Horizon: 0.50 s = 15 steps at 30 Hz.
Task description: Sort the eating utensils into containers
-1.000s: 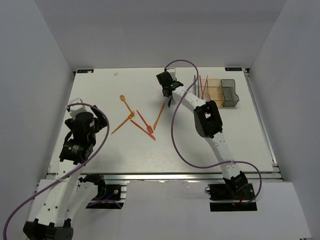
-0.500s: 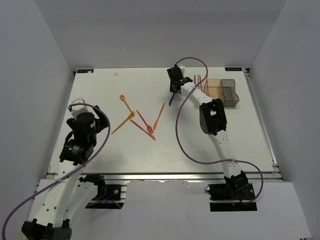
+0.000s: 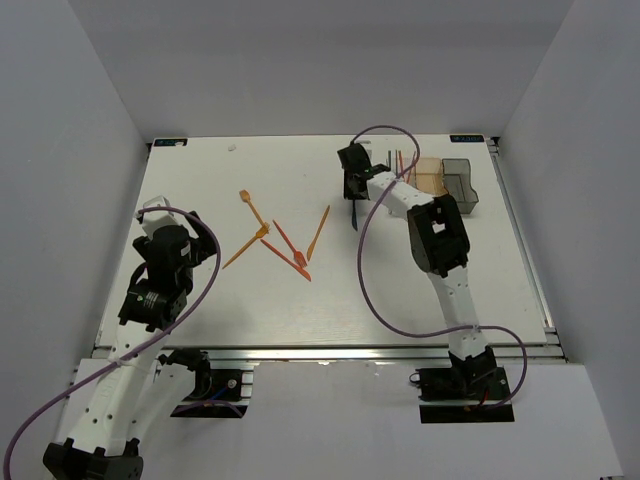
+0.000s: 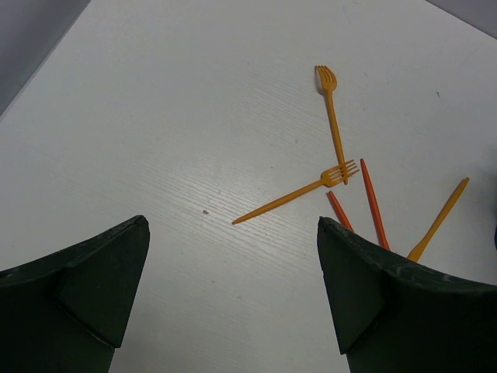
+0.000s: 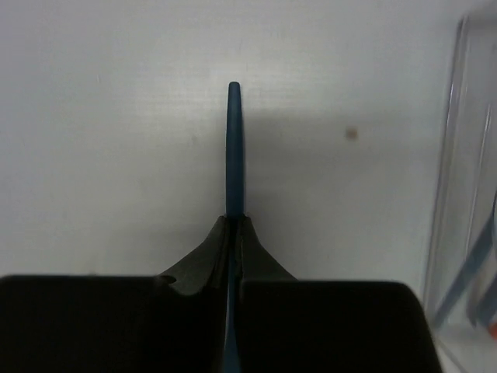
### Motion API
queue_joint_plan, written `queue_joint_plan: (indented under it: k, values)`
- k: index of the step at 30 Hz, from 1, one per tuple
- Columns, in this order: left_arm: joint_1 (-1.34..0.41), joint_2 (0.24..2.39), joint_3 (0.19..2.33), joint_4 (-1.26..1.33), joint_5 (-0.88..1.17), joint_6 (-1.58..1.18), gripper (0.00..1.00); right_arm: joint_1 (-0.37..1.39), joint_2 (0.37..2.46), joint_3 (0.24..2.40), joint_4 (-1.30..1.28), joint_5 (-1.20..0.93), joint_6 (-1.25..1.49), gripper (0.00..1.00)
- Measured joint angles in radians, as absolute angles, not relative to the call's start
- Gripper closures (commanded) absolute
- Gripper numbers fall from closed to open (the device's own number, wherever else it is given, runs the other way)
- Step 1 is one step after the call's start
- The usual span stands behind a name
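My right gripper (image 3: 352,186) is shut on a thin dark blue utensil (image 3: 353,214), held above the table just left of the containers (image 3: 437,183). In the right wrist view the utensil (image 5: 234,148) sticks out past the closed gripper (image 5: 235,221), and the clear bin wall (image 5: 460,148) stands at the right. Several orange and red utensils lie mid-table: two orange forks (image 3: 251,208) (image 3: 245,248), red pieces (image 3: 287,244) and an orange one (image 3: 319,232). My left gripper (image 3: 153,214) is open and empty at the left, with the forks (image 4: 334,116) ahead of its fingers (image 4: 93,272).
The row of bins runs clear, orange (image 3: 431,180), smoky grey (image 3: 460,186) at the back right. A few utensils stand in the clear bin (image 3: 398,165). Grey walls close the table on three sides. The right arm's purple cable (image 3: 365,270) loops over the table.
My right gripper has moved slightly right and closed on the dark blue utensil. The left arm has stayed still.
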State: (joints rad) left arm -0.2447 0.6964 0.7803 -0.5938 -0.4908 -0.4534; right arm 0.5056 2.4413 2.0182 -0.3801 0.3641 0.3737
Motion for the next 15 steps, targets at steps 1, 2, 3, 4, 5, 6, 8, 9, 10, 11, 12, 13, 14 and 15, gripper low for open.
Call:
queue_joint_plan:
  k: [1, 2, 3, 4, 5, 6, 8, 9, 10, 11, 12, 13, 14, 15]
  values:
    - [-0.244, 0.696, 0.78, -0.594, -0.491, -0.453, 0.02, 0.513, 2.395, 1.945, -0.37, 0.357, 0.366, 1.0]
    - [-0.244, 0.696, 0.78, -0.594, -0.491, -0.453, 0.02, 0.522, 2.348, 1.874, -0.368, 0.35, 0.359, 1.0]
    - [-0.245, 0.695, 0.78, -0.594, -0.491, -0.453, 0.02, 0.534, 2.291, 1.79, -0.355, 0.335, 0.353, 1.0]
    - [-0.244, 0.694, 0.78, -0.594, -0.491, -0.453, 0.02, 0.545, 2.239, 1.706, -0.33, 0.304, 0.347, 1.0]
    - [-0.244, 0.693, 0.78, -0.594, -0.491, -0.453, 0.02, 0.554, 2.177, 1.616, -0.331, 0.297, 0.344, 1.0]
    - [-0.245, 0.691, 0.78, -0.594, -0.492, -0.453, 0.02, 0.565, 2.118, 1.536, -0.315, 0.276, 0.336, 1.0]
    - [-0.244, 0.688, 0.78, -0.594, -0.495, -0.454, 0.02, 0.583, 2.024, 1.439, -0.317, 0.25, 0.325, 1.0]
    - [-0.244, 0.686, 0.78, -0.594, -0.496, -0.454, 0.02, 0.586, 1.987, 1.415, -0.313, 0.243, 0.319, 1.0]
    - [-0.245, 0.685, 0.78, -0.594, -0.498, -0.454, 0.02, 0.586, 1.953, 1.402, -0.303, 0.238, 0.31, 1.0]
    - [-0.244, 0.684, 0.78, -0.594, -0.498, -0.454, 0.02, 0.584, 1.925, 1.396, -0.293, 0.236, 0.304, 1.0]
    - [-0.245, 0.684, 0.78, -0.594, -0.499, -0.454, 0.02, 0.581, 1.901, 1.396, -0.281, 0.234, 0.3, 1.0]
    - [-0.245, 0.684, 0.78, -0.594, -0.5, -0.454, 0.02, 0.577, 1.878, 1.396, -0.264, 0.233, 0.294, 1.0]
    - [-0.245, 0.684, 0.78, -0.594, -0.501, -0.454, 0.02, 0.573, 1.859, 1.396, -0.25, 0.233, 0.286, 1.0]
    - [-0.245, 0.684, 0.78, -0.594, -0.503, -0.454, 0.02, 0.569, 1.847, 1.396, -0.241, 0.233, 0.282, 1.0]
